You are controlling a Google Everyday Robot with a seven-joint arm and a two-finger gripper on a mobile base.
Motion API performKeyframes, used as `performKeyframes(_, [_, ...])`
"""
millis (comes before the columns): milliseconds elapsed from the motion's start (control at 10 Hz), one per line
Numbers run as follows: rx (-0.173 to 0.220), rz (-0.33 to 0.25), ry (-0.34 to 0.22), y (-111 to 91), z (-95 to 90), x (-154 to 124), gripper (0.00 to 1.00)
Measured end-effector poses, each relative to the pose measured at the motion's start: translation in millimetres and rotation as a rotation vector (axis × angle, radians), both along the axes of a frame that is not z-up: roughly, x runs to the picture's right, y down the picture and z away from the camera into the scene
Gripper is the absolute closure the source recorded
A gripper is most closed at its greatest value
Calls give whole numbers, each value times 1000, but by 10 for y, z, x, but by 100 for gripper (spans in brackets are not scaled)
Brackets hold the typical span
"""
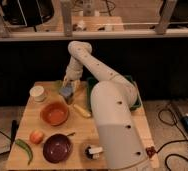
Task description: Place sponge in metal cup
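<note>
The hand (68,86) is down at the back of the table (87,131), at the end of the white arm (94,65) reaching over from the right, and it is opening over the sponge (66,91), a small blue-grey rectangular block that sits right under the fingers. Just below the sponge there is a dark, dull shape that looks like the metal cup (70,99), mostly hidden by the block and the hand; whether the sponge is touching it cannot be told.

Moving outward: to the left stands a white cup (37,93), round and matte. In front of the hand sits the orange bowl (54,113), smooth and shallow, and beside it on the right lies a long yellow piece (81,110), angled across the pale wood. Behind the arm, a green tray (133,96) shows along the table's right side.

Nearer the front edge: a round peach-coloured fruit (36,136), a curved green pepper (24,150) by the left corner, a glossy purple bowl (57,148), and a small white object (93,151) lying on a dark round patch, next to the arm's broad white base.
</note>
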State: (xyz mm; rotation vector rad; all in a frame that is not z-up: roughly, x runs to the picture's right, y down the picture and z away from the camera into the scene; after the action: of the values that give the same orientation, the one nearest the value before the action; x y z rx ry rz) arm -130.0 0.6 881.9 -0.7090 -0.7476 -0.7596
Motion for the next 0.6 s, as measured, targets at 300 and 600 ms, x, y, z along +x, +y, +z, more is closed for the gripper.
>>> performKeyframes(300, [-2,0,-1,2,9,-16,20])
performKeyframes(600, [-4,11,1,0,20,3,20])
